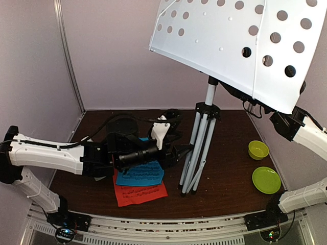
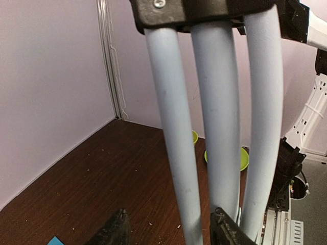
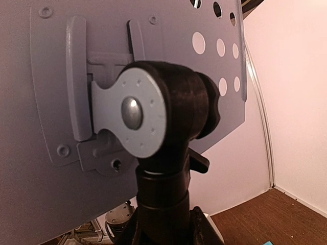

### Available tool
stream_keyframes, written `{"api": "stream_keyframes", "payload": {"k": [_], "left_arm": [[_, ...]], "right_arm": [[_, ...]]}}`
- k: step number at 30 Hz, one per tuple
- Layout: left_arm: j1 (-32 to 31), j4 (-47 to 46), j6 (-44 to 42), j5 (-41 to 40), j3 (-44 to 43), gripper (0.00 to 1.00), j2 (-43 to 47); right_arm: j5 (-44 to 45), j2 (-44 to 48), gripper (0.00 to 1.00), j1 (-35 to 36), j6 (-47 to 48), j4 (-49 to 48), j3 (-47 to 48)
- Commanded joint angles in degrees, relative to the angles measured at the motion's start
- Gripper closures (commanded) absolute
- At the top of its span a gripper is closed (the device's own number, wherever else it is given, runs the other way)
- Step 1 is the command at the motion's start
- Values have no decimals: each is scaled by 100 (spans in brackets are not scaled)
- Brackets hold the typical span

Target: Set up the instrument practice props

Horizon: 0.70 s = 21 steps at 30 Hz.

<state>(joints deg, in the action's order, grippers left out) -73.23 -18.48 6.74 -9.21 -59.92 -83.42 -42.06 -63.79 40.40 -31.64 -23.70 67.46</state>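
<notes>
The music stand's white perforated desk (image 1: 240,41) stands tilted high at the upper right, on a grey tripod (image 1: 196,153) with its legs folded together. My left gripper (image 1: 180,153) is open at the legs. In the left wrist view (image 2: 171,232) one grey leg (image 2: 176,153) stands between the jaws. My right gripper (image 3: 166,229) is shut on the stand's black neck (image 3: 166,189) under the tilt joint, hidden behind the desk in the top view. The blue sheet (image 1: 140,174) lies on the red sheet (image 1: 140,194). A white pyramid metronome (image 1: 160,132) sits behind my left arm.
Two lime-green round dishes (image 1: 258,149) (image 1: 266,179) sit at the right of the brown table (image 1: 225,194). They also show behind the legs in the left wrist view (image 2: 244,158). Pale walls close the back and both sides.
</notes>
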Motion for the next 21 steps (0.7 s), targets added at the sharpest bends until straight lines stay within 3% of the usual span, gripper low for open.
{"api": "stream_keyframes", "payload": {"k": [1, 7, 16, 21], "left_arm": [[-19, -195, 27, -186, -428, 46, -234], [-24, 109, -51, -191, -771, 53, -551], [12, 449, -483, -329, -1055, 73, -684], [245, 364, 38, -326, -971, 76, -649]], "right_arm": [[226, 377, 100, -6, -299, -1584, 474], [228, 367, 100, 2, -434, -1663, 444], [208, 418, 100, 4, -676, -1723, 353], [139, 534, 100, -4, -703, -1756, 229]]}}
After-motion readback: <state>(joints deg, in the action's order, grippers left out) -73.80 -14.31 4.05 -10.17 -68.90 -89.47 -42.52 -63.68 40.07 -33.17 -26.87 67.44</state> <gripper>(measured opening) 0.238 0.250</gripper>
